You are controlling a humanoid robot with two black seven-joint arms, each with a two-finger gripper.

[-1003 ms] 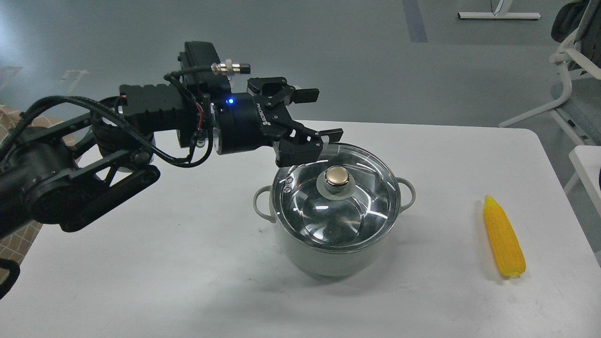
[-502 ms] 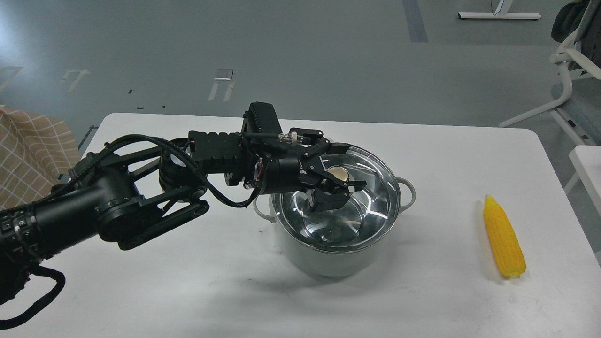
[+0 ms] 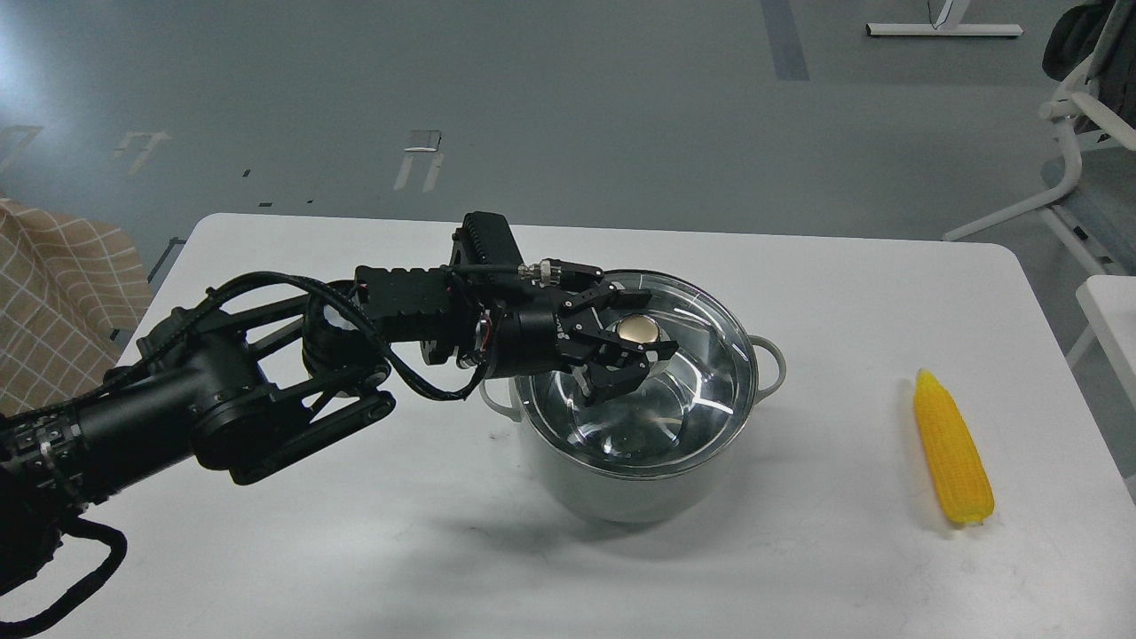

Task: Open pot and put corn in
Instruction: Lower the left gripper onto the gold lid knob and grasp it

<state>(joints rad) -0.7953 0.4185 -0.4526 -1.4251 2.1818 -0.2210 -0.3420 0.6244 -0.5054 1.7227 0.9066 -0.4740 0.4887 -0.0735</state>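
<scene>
The pale grey-white pot (image 3: 621,488) stands mid-table with its glass lid (image 3: 701,390) on it. My left gripper (image 3: 646,327) reaches in from the left, low over the lid. Its two fingers sit close on either side of the lid's gold knob (image 3: 641,330) and look closed on it. The lid rests flat on the pot's rim. The yellow corn (image 3: 952,461) lies on the table to the right of the pot, pointed end away from me, well apart from the gripper. My right gripper is out of view.
The white table (image 3: 355,532) carries only the pot and the corn. A white chair frame (image 3: 1078,133) and a white surface (image 3: 1114,311) stand past the table's right edge. A checked cloth (image 3: 53,302) is at the far left.
My left arm came down from above and behind the pot onto the lid. Its fingers, spread wide around the knob half a second ago, have drawn in against it.
</scene>
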